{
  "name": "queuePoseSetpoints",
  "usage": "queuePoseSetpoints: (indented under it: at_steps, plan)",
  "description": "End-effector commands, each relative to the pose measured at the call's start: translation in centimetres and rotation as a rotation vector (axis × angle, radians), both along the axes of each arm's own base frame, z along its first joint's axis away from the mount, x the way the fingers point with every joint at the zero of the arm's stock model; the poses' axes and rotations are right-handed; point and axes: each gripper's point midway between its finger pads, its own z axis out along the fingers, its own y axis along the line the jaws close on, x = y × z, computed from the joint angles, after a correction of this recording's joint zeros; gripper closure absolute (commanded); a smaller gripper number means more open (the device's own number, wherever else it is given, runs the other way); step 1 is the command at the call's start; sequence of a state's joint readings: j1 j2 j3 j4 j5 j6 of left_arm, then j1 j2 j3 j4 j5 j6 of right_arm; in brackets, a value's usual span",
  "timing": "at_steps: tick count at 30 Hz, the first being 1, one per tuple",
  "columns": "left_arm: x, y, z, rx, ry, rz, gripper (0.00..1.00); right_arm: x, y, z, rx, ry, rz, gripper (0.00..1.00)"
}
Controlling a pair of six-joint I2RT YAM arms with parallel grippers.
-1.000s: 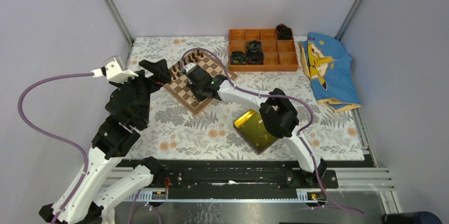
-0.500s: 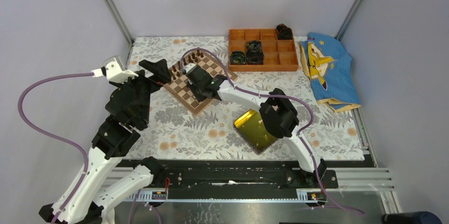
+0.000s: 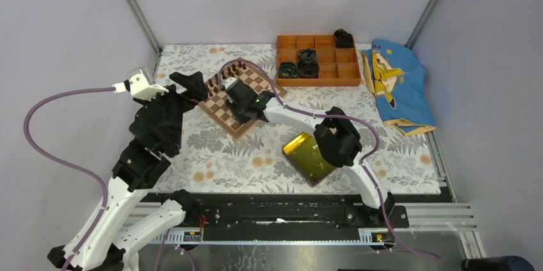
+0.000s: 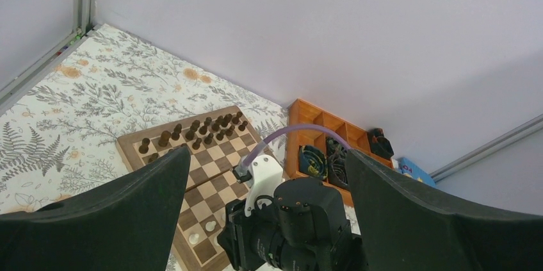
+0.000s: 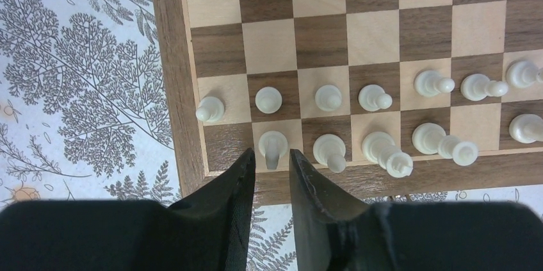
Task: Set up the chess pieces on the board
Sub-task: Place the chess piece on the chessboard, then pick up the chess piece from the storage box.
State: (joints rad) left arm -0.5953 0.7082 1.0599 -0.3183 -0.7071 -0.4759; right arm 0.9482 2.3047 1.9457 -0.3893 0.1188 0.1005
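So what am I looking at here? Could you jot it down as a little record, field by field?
Board: wooden chessboard, angled on the flowery table cover
White pieces: two rows along the near edge; corner square bare
Dark pieces: lined up at the far edge
Right gripper: slightly open, tips either side of a back-row white piece
Left gripper: wide open, by the board's left side, holding nothing
Also there: yellow tray, orange box, blue cloth

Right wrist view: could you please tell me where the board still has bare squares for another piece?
Bare: the corner square beside the piece at the right gripper, and the rows beyond the white pawns. Crowded: the two nearest rows otherwise.
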Motion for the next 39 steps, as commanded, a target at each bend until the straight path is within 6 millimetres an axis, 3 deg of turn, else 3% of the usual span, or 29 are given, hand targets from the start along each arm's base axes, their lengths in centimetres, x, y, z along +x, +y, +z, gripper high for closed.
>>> queuePoseSetpoints:
  at_steps: [1, 14, 19, 27, 34, 39]
  plan:
    - [0.0, 0.1, 0.3, 0.005, -0.006, 0.007, 0.01, -0.4, 0.6, 4.6, 0.081, -0.059, 0.031, 0.67]
    - [0.4, 0.2, 0.3, 0.033, 0.016, 0.026, 0.01, -2.8, -1.5, 11.3, 0.182, -0.147, 0.041, 0.51]
    - [0.7, 0.0, 0.0, 0.04, 0.03, 0.023, 0.01, -4.4, -4.0, 13.2, 0.209, -0.186, 0.021, 0.47]
    - [1.6, -1.4, -1.9, 0.049, 0.053, -0.014, 0.01, -6.7, -12.8, 12.8, 0.163, -0.261, -0.152, 0.45]
    - [2.3, -2.6, -3.4, 0.061, 0.071, -0.054, 0.01, -7.9, -21.2, 9.6, 0.034, -0.314, -0.386, 0.47]
    - [2.4, -3.0, -4.5, 0.066, 0.086, -0.075, 0.01, -8.2, -25.9, 7.7, -0.044, -0.35, -0.541, 0.5]
